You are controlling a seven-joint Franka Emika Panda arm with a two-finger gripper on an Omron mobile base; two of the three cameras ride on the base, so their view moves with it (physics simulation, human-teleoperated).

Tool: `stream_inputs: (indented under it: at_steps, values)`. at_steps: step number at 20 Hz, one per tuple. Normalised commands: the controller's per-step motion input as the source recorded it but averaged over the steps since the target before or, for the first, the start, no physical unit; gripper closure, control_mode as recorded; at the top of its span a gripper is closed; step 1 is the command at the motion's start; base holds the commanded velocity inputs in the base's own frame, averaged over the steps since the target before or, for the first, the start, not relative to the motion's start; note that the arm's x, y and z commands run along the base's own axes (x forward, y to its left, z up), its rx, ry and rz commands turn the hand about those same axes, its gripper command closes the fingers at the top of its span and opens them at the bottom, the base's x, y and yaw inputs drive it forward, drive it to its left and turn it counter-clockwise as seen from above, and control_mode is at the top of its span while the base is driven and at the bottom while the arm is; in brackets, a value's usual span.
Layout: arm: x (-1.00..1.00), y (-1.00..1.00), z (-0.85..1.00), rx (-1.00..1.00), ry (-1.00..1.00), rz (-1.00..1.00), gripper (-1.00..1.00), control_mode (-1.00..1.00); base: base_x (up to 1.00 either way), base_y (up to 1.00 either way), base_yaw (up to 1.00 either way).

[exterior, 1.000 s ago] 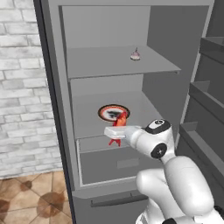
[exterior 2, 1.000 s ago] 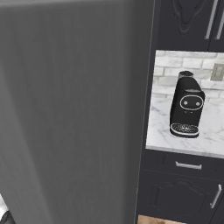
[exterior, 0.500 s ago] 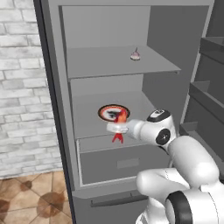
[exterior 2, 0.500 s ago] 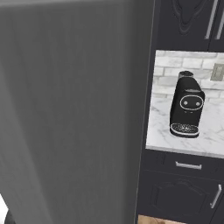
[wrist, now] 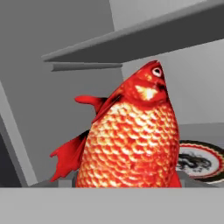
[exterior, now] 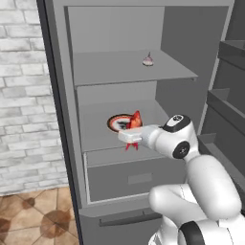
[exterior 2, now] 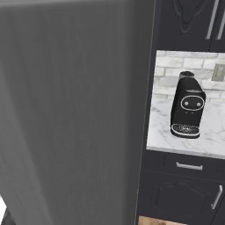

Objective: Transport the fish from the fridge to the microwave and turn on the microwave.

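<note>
Left base view: fridge [exterior: 62, 143], door open; pale shelves, drawer below. My gripper [exterior: 131, 137] reaches in at the front edge of the middle shelf.

Item: fish [exterior: 135, 125], red-orange. Location: in my gripper, head up, tail hanging below the fingers, lifted off the red-rimmed plate [exterior: 118, 122] that lies just behind it. In the hand view the fish [wrist: 131, 140] stands close before the lens, plate [wrist: 202, 161] low at the right. Gripper state: clamped on the fish, by my judgement; the fingertips themselves are covered.

Other stock: small pinkish cupcake-like item [exterior: 148, 60], upper shelf. Black coffee machine [exterior 2: 186, 107], counter, right base view.

Step in hand: carrying the fish out of the fridge. Next move calls for drawing back clear of the shelf edge and door racks, grip firm, before heading to the microwave.
</note>
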Motion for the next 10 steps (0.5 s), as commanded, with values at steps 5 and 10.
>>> stream_inputs:
  at_steps: [5,10]
  values:
    - [-0.14,0.02,0.39,-0.03,-0.01,-0.02,1.00,-1.00,0.00,0.00,0.00]
    - [-0.09,0.14,0.39,-0.05,0.00,0.00,1.00,-1.00,0.00,0.00,0.00]
